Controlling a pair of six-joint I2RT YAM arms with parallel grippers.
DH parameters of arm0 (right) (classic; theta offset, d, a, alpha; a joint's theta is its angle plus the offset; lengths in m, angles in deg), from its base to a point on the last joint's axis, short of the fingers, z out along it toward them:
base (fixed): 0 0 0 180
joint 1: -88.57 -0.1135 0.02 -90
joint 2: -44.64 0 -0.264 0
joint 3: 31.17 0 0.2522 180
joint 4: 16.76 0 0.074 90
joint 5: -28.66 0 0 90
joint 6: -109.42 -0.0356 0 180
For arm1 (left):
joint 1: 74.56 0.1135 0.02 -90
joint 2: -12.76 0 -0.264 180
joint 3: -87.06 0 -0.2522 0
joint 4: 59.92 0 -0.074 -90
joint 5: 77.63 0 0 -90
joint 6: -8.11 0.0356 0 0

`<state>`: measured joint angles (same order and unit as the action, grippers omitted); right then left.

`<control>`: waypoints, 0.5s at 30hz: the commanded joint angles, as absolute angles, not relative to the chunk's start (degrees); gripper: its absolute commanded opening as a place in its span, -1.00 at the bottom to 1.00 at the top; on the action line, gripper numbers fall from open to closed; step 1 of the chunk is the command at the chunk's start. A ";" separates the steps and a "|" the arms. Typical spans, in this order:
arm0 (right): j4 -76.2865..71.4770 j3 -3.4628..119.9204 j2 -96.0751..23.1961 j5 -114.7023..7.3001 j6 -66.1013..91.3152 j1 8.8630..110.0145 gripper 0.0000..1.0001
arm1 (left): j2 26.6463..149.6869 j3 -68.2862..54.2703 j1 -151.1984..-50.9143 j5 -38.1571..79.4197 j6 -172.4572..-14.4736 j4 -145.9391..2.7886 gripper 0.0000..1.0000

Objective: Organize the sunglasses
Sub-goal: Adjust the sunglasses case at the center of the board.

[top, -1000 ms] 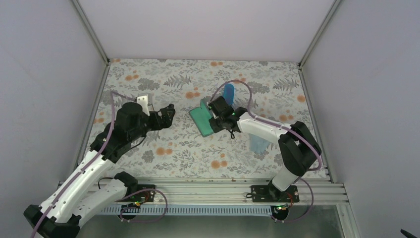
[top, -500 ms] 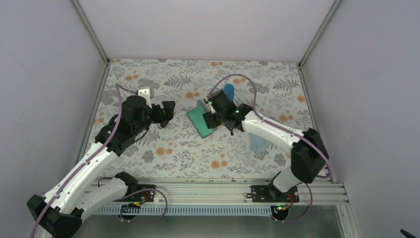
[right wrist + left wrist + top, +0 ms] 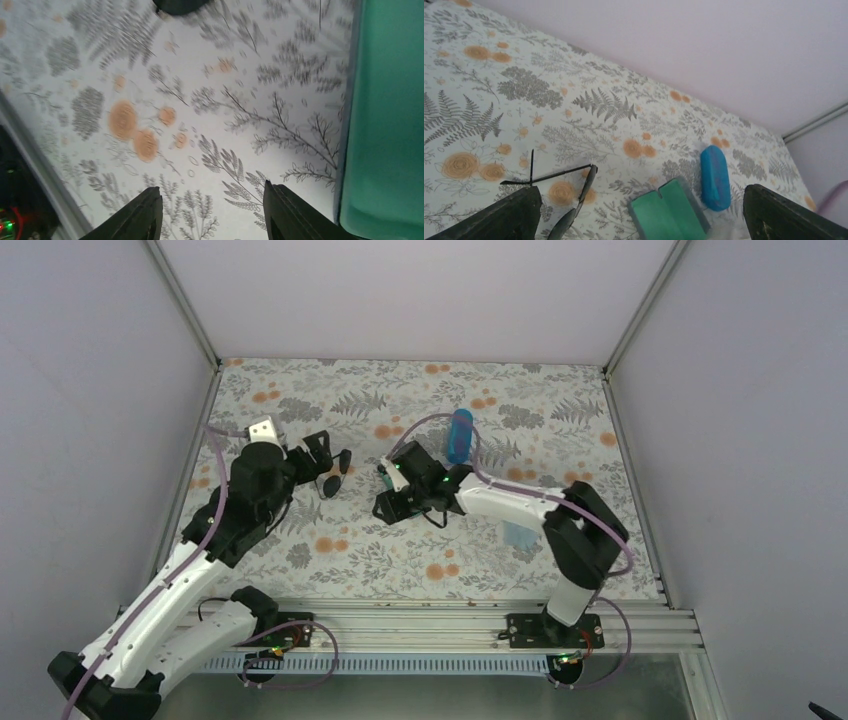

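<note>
Black thin-framed sunglasses (image 3: pixel 569 200) with dark lenses lie unfolded on the floral mat, just inside my left finger (image 3: pixel 519 215). In the top view these sunglasses (image 3: pixel 331 483) sit right below my left gripper (image 3: pixel 325 458). That left gripper (image 3: pixel 640 210) stands wide open and holds nothing. My right gripper (image 3: pixel 210 192) is open too, with only mat between its fingers. It hangs low at the left edge of an open green-lined case (image 3: pixel 390 125). From above, my right gripper (image 3: pixel 392 502) covers most of that case.
The green case (image 3: pixel 674 210) lies open right of the sunglasses. A shut blue case (image 3: pixel 461 435) lies farther back. A light blue cloth (image 3: pixel 518 533) shows under the right forearm. White walls enclose the mat on three sides.
My right gripper has opened and moved left and nearer, now covering the green case from above. My left gripper has shifted slightly left, staying wide open by the sunglasses.
</note>
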<state>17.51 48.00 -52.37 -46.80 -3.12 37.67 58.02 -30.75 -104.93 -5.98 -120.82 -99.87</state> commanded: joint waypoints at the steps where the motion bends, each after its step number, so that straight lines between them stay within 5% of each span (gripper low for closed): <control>1: 15.92 48.23 -58.08 -45.54 -7.85 37.25 0.08 | 57.13 -31.02 -104.71 -8.25 -122.48 -97.53 1.00; 15: 23.85 48.75 -63.37 -59.92 -13.28 37.85 0.20 | 60.35 -31.18 -104.70 -6.16 -122.39 -98.15 1.00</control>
<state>20.07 48.57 -63.32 -52.41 -9.68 37.58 59.89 -30.75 -104.91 -6.48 -122.00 -99.04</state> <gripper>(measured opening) 0.594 0.999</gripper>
